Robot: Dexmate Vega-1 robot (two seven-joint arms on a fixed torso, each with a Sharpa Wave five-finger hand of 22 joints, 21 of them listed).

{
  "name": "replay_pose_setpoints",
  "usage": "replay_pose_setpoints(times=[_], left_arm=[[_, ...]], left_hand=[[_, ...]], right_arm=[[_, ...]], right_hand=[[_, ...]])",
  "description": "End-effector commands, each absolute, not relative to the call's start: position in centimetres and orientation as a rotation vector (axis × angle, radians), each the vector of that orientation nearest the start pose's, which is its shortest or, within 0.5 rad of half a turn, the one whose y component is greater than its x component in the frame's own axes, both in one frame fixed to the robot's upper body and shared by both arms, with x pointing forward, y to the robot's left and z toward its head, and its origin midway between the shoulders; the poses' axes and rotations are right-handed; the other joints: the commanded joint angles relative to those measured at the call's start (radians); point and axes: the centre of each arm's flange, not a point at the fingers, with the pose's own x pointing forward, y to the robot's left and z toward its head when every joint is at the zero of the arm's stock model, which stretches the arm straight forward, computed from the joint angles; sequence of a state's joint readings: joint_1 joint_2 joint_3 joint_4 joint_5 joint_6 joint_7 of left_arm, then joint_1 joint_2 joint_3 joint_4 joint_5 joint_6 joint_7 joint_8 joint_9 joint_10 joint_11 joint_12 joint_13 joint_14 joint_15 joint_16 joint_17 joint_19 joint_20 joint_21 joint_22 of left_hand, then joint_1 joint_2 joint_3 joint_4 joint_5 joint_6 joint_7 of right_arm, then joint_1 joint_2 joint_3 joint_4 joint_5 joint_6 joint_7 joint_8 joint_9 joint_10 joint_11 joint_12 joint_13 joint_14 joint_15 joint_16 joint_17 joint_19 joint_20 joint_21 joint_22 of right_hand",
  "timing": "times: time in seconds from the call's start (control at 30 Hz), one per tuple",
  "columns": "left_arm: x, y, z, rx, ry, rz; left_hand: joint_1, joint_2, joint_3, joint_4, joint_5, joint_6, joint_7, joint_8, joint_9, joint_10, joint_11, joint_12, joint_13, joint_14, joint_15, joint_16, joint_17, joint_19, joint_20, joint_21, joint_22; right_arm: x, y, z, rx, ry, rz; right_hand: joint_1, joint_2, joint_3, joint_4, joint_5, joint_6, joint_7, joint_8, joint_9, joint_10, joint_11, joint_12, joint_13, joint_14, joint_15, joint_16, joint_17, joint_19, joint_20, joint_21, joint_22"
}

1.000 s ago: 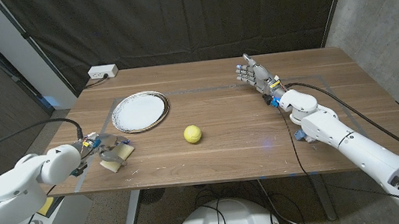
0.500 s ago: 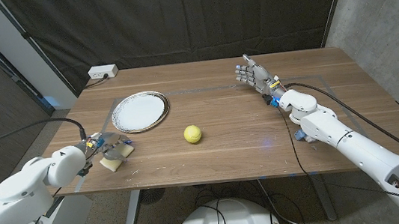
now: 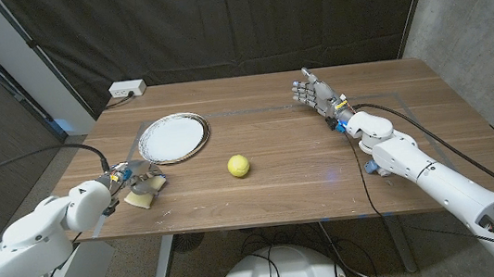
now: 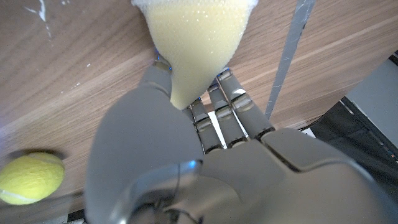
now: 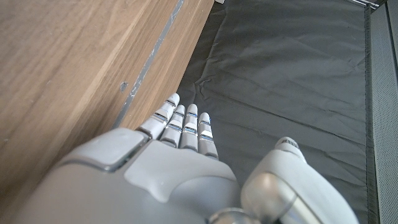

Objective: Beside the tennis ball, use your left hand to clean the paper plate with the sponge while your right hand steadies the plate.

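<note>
The white paper plate (image 3: pixel 173 137) lies at the table's left back. A yellow tennis ball (image 3: pixel 238 166) sits to its right and nearer the front; it is also in the left wrist view (image 4: pixel 31 179). My left hand (image 3: pixel 140 182) is at the front left edge, fingers closed around the pale yellow sponge (image 3: pixel 140 200), which rests on the wood. In the left wrist view the sponge (image 4: pixel 199 37) is wedged between the thumb and fingers of that hand (image 4: pixel 186 143). My right hand (image 3: pixel 316 93) stands far right of the plate, fingers straight and apart, holding nothing (image 5: pixel 180 162).
A white power strip (image 3: pixel 128 90) sits at the back left corner. Thin tape lines (image 3: pixel 253 110) cross the wooden table (image 3: pixel 286 153). Black cables run along both arms. The sponge lies close to the front left table edge.
My left forearm has swung in toward the table, while the hand and sponge have stayed almost in place. The right arm, plate and ball have not moved.
</note>
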State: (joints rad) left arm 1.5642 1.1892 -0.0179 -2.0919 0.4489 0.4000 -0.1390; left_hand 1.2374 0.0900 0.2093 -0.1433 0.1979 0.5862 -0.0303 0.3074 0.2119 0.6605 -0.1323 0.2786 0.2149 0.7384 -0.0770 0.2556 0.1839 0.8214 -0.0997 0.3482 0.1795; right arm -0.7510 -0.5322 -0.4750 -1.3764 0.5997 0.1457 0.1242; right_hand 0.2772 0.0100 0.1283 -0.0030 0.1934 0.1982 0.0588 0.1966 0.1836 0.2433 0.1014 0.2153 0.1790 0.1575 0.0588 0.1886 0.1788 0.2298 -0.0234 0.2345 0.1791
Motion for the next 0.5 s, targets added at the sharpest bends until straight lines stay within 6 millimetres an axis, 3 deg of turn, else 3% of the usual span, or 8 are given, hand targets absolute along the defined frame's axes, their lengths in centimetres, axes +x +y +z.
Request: replay_pose_setpoints(times=[0.03,0.5], left_arm=[[49.1,38.3,-5.6,1.595,-0.177,0.056],[46.9,38.5,-1.0,1.617,-0.290,0.174]], left_hand=[[0.009,0.005,0.005,0.006,0.000,-0.003,0.001,-0.005,0.005,-0.015,0.015,-0.014,0.000,-0.013,-0.103,-0.015,0.006,-0.027,0.001,-0.008,0.001],[0.001,0.009,0.003,0.015,-0.001,-0.003,0.000,-0.009,0.006,-0.014,0.013,-0.019,0.001,-0.020,-0.097,-0.024,0.008,-0.037,0.006,-0.012,0.002]], right_arm=[[64.9,-22.7,-0.4,-0.110,-0.540,0.400],[64.7,-22.9,-1.0,-0.092,-0.548,0.399]], right_hand=[[-0.001,0.010,0.004,-0.004,-0.002,-0.001,-0.004,-0.003,0.004,-0.002,0.005,-0.004,0.005,0.005,0.003,-0.002,0.003,0.010,-0.002,-0.005,0.004],[-0.001,0.011,0.003,-0.006,-0.002,-0.001,-0.003,-0.003,0.004,-0.001,0.006,-0.004,0.005,0.005,0.004,-0.002,0.003,0.011,-0.001,-0.007,0.004]])
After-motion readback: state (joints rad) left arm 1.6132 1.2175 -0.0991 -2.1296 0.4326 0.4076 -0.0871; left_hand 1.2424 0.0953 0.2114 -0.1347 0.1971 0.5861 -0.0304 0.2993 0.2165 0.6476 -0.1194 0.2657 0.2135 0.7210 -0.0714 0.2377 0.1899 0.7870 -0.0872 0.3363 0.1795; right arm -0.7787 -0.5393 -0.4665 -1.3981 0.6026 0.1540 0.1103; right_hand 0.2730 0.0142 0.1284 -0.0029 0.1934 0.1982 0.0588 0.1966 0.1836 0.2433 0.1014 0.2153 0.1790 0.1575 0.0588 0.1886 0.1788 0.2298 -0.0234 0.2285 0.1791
